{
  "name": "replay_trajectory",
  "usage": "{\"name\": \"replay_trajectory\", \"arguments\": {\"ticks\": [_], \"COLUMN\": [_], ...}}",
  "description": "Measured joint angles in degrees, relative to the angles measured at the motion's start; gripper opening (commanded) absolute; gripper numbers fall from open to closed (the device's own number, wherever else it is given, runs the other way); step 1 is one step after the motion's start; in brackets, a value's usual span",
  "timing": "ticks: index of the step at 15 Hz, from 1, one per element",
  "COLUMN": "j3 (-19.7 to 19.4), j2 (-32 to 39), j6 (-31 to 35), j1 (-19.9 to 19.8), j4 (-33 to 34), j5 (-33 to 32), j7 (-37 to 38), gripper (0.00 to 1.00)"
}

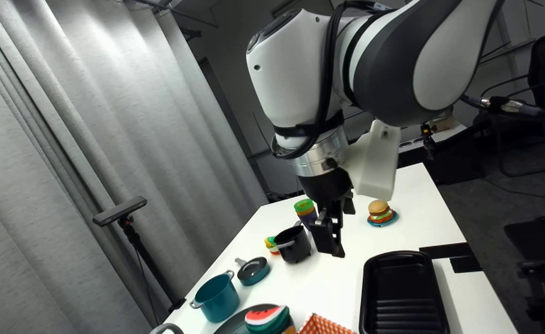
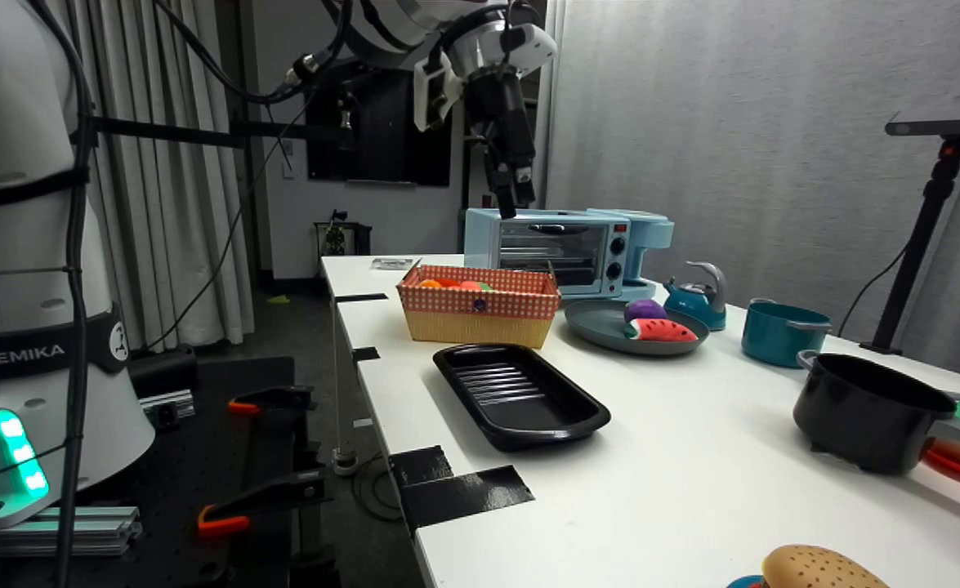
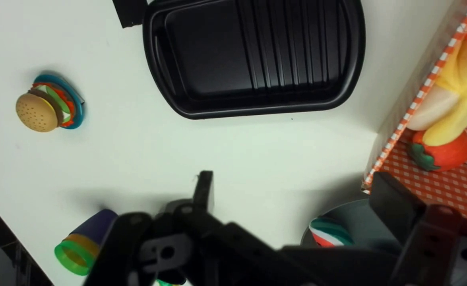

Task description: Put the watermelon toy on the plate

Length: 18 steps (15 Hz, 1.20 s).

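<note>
Two toys sit on the plate (image 2: 598, 325) in an exterior view: the watermelon toy (image 2: 661, 330), near the rim, and a rounded purple toy (image 2: 645, 310) just behind it. The pincer (image 2: 515, 206) hangs high over the counter (image 2: 610, 482), well apart from them.

In an exterior view the plate (image 1: 235, 322) and the watermelon toy (image 1: 267, 317) are cut off at the bottom edge, though red flesh and green rind are plain.

In the wrist view the pincer's jaws stand spread, pinching nothing; the watermelon toy (image 3: 329, 231) shows partly in the gap but lies well below, on the plate.

I judge the placing finished: the toy rests where the task wants it, ungripped, and nothing seems left to do.
</note>
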Motion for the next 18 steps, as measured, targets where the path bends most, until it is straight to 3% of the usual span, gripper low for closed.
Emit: {"name": "replay_trajectory", "arguments": {"ticks": [8, 18], "j3": [1.6, 1.8], "j2": [-5.1, -5.6], "j6": [-2.5, -2.5], "j1": [-1.9, -2.1], "j4": [-4.3, -4.8], "j5": [0.2, 0.2], "j7": [-2.2, -2.2], "gripper": [1.00, 1.00]}}
